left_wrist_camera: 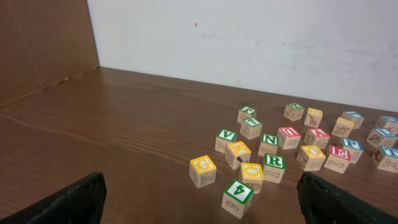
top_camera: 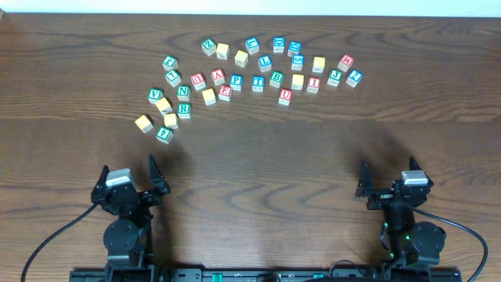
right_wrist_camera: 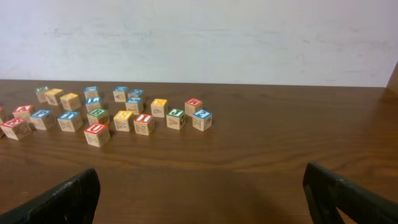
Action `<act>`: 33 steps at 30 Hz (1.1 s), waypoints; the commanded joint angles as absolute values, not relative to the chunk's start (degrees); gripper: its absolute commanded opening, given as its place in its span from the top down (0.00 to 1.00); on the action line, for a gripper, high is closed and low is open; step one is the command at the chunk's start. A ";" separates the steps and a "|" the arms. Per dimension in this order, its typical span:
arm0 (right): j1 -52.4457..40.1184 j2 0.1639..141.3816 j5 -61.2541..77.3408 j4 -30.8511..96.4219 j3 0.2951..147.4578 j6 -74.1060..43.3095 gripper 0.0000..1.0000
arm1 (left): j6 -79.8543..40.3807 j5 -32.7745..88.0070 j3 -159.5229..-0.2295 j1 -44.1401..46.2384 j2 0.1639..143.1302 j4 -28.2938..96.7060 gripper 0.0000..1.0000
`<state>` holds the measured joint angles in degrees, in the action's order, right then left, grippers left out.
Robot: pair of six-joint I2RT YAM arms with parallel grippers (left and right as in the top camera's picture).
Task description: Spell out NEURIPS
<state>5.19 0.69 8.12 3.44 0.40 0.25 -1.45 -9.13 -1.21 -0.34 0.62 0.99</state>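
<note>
NEURIPS cubes [top_camera: 236, 81] loose in mixed cluster, far side of desk [top_camera: 258, 180]. Green N [top_camera: 183, 91] just behind green R [top_camera: 184, 110] at left; red U [top_camera: 286, 96], red I [top_camera: 313, 84] toward right. Left end effector [top_camera: 129, 168], right end effector [top_camera: 387, 166]: fingers apart, empty.

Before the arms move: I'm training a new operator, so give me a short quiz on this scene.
1. True or false: the left gripper and right gripper are both open and empty.
2. Which cube lies nearest the left gripper? A) green R B) red U C) red I
3. Fill in: seen from the robot, the green N sits just beyond the green ___.
Key: 1 true; 2 A; 3 R.
</note>
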 commanded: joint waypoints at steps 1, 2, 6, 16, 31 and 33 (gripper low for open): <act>5.58 0.38 8.08 3.66 0.32 -0.58 0.01 | -1.08 -9.43 -0.23 -0.69 0.23 3.36 0.03; 5.58 0.38 8.08 3.66 0.32 -0.56 0.01 | -1.08 -9.43 -0.23 -0.69 0.23 3.36 0.03; 5.58 0.38 8.08 3.66 0.32 -0.58 0.01 | -1.08 -9.43 -0.23 -0.69 0.23 3.36 0.03; 5.58 0.38 8.08 3.66 0.32 -0.58 0.01 | -1.08 -9.43 -0.23 -0.69 0.23 3.36 0.03; 5.58 0.38 8.08 3.66 0.32 -0.58 0.01 | -1.08 -9.43 -0.23 -0.69 0.23 3.36 0.03; 5.58 0.38 8.08 3.66 0.32 -0.58 0.01 | -1.08 -9.43 -0.23 -0.69 0.23 3.36 0.01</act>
<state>5.19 0.69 8.12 3.44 0.43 0.25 -1.43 -9.13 -1.21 -0.34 0.62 0.99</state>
